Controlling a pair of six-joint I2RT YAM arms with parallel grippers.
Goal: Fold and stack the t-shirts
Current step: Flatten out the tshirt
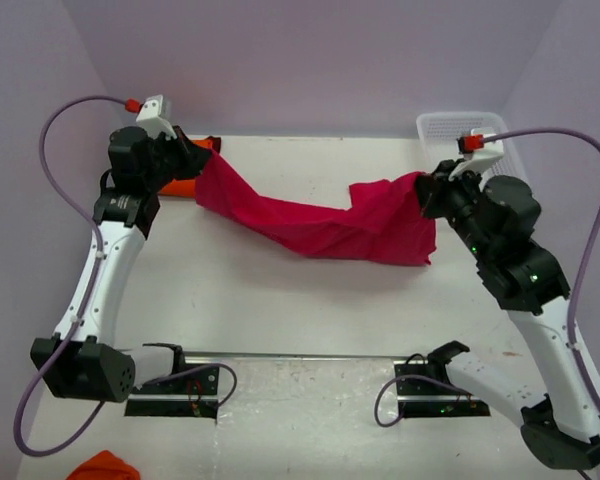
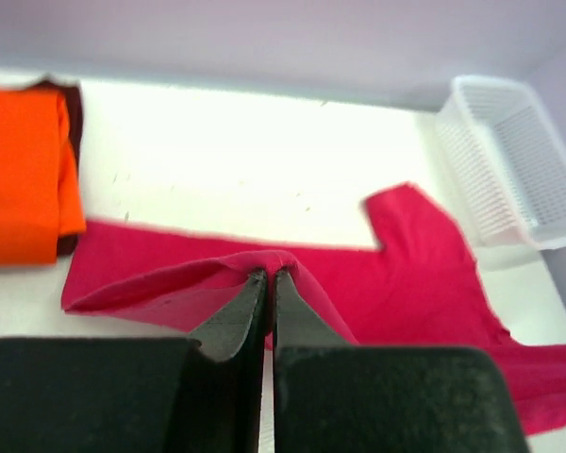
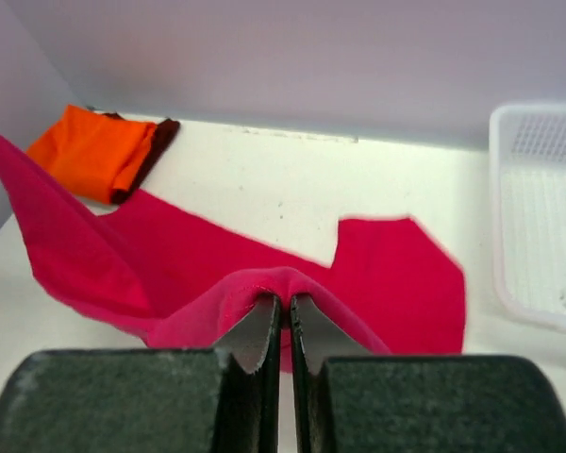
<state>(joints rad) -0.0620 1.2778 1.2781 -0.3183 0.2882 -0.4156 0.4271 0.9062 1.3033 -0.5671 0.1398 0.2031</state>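
Left gripper (image 2: 269, 279) clenched on crimson t-shirt (image 1: 320, 225) left edge; right gripper (image 3: 283, 302) pinching right edge. Shirt sags mid-table between them. Orange t-shirt (image 2: 19, 175) folded far left. Risk: thin pinch slips under tension; sagging cloth bunches, fold goes crooked.

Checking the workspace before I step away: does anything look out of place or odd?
An orange lump sits at the near left edge, far from the folded orange t-shirt; what it is I cannot tell. The pink t-shirt sagging between the left gripper and right gripper looks normal.

The crimson-pink t-shirt (image 1: 320, 225) sags between the left tool (image 1: 193, 152) and right tool (image 1: 427, 188) gripping it.
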